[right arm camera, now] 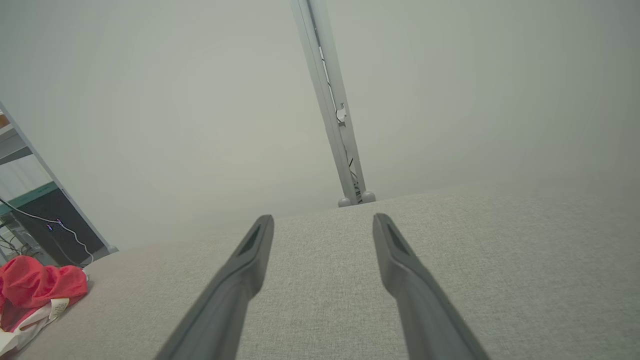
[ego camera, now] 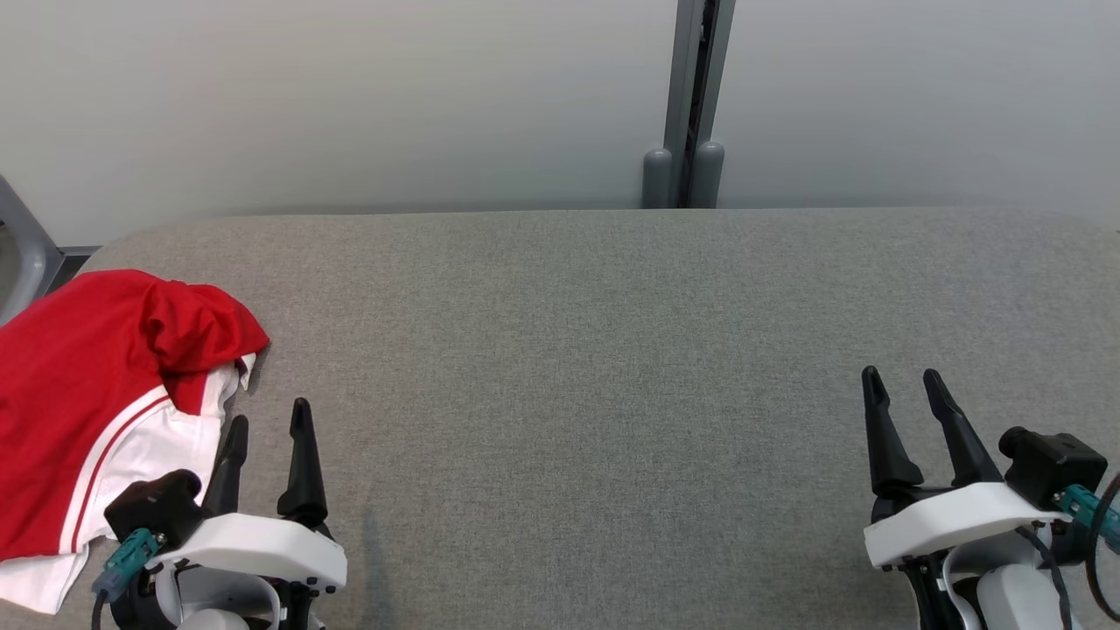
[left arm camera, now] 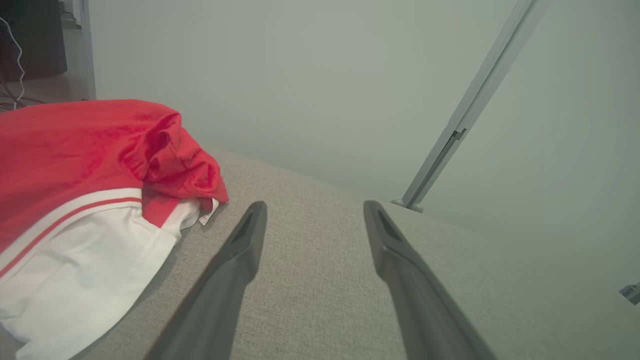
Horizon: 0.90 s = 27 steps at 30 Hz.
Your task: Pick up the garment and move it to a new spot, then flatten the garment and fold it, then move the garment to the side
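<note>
The garment [ego camera: 79, 385] lies crumpled at the left edge of the grey table [ego camera: 577, 350], red with a white part and red-and-white striped trim. In the left wrist view the garment [left arm camera: 75, 170] is to the left of my fingers; in the right wrist view the garment [right arm camera: 35, 290] is far off at the lower left. My left gripper [ego camera: 267, 424] hovers just right of the garment's white part, open with nothing between its fingers. My right gripper [ego camera: 901, 385] stands open over the bare table at the right, holding nothing.
A pale wall runs behind the table, with a grey vertical post [ego camera: 691, 105] at its back edge. A grey frame [ego camera: 22, 245] stands past the table's left end, and a dark box with cables [right arm camera: 50, 230] sits beyond it.
</note>
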### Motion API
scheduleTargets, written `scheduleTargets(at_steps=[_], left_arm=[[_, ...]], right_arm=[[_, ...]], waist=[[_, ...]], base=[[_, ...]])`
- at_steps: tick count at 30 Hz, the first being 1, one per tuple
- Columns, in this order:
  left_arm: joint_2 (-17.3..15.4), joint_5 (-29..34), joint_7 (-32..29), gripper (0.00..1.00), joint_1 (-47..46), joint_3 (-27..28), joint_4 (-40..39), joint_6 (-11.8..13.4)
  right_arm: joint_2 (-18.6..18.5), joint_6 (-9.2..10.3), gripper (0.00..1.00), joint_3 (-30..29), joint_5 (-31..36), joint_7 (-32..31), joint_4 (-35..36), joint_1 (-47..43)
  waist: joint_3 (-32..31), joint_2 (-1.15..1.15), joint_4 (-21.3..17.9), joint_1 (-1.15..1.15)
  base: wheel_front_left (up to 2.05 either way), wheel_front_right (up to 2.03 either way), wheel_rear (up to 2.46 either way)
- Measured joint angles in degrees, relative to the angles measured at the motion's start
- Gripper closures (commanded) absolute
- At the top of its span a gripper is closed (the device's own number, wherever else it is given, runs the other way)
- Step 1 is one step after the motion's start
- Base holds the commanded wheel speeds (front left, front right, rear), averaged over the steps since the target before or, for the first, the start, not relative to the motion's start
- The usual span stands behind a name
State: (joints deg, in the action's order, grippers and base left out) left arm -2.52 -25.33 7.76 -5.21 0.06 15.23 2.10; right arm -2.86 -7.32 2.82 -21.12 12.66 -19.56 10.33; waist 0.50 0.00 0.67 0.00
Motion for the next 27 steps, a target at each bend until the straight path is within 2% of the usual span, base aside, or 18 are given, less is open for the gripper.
scheduleTargets(at_steps=[10,27], left_arm=[[-0.1,5.8,2.0,0.00,0.0,-1.7,-0.6,0.5],[-0.1,12.1,4.9,0.00,0.0,-4.2,-0.7,0.9]], right_arm=[[0.3,0.00,0.00,-0.1,5.5,0.6,0.4,0.0],[0.3,-0.02,0.00,-0.7,12.3,1.5,0.5,0.0]], waist=[[0.1,0.00,-0.1,0.00],[0.6,0.00,0.1,0.00]], base=[[0.00,0.00,0.00],[0.00,0.00,0.00]])
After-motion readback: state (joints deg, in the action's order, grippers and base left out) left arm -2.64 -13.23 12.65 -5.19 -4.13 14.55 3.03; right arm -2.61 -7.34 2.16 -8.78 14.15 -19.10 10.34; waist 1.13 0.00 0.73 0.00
